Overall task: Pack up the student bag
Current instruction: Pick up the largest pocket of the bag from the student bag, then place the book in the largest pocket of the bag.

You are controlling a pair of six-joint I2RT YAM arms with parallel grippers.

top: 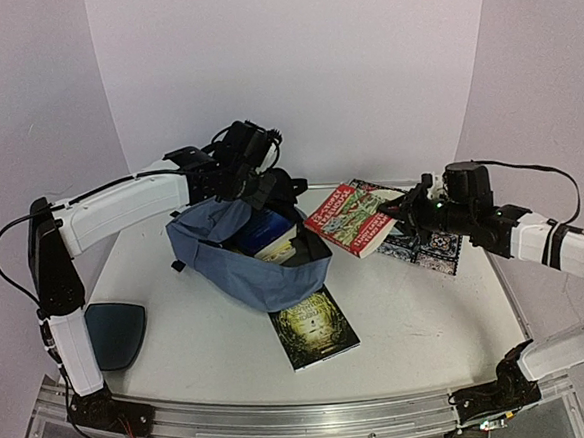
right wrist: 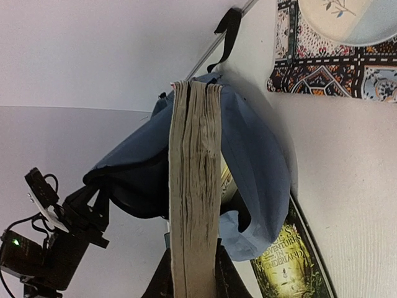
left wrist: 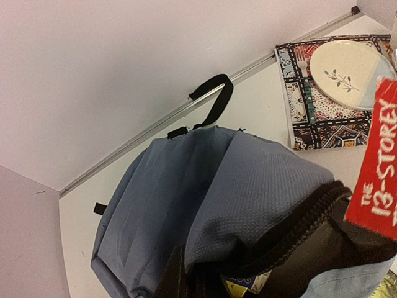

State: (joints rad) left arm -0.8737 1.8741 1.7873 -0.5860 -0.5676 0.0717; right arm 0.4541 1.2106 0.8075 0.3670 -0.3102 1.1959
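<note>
The slate-blue student bag lies open on the white table, with books inside. My left gripper is shut on the bag's upper flap and holds it up; the zipper edge and dark lining show below. My right gripper is shut on a thick red paperback, held in the air just right of the bag's mouth. The wrist view shows its page edges between my fingers. Its red cover also shows in the left wrist view.
A dark green book lies on the table in front of the bag. A patterned placemat with a white plate on it lies at the back right. A dark teal pad lies at the left edge.
</note>
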